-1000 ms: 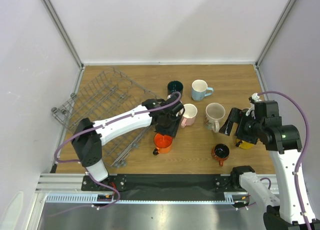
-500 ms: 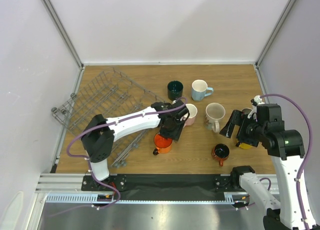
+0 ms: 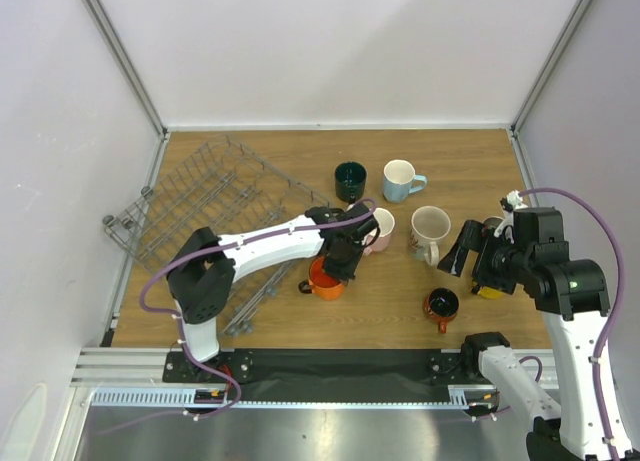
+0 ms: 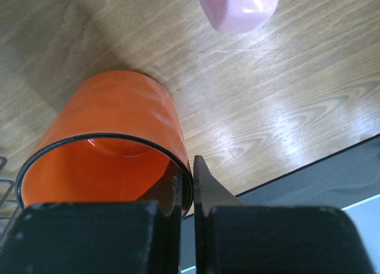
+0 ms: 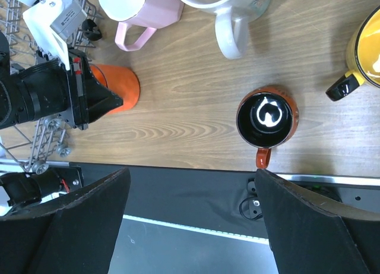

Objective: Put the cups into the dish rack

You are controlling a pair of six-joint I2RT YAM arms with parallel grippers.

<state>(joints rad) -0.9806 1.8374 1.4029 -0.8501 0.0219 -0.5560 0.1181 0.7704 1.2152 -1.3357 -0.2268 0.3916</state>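
Observation:
My left gripper is shut on the rim of the orange cup, one finger inside and one outside. From above, that orange cup sits just right of the wire dish rack, its handle pointing left. The other cups stand on the table: dark green, light blue, pink, cream, red-and-black, and yellow, half hidden by my right arm. My right gripper hangs open high above the table, empty, with the red-and-black cup below it.
The rack is tilted, its near corner by my left arm. A black strip runs along the near table edge. Walls close in the table on the left, back and right.
My left gripper slid right over the orange cup and closed on its rim. The cup turned, so its handle now points left. The right arm barely moved.

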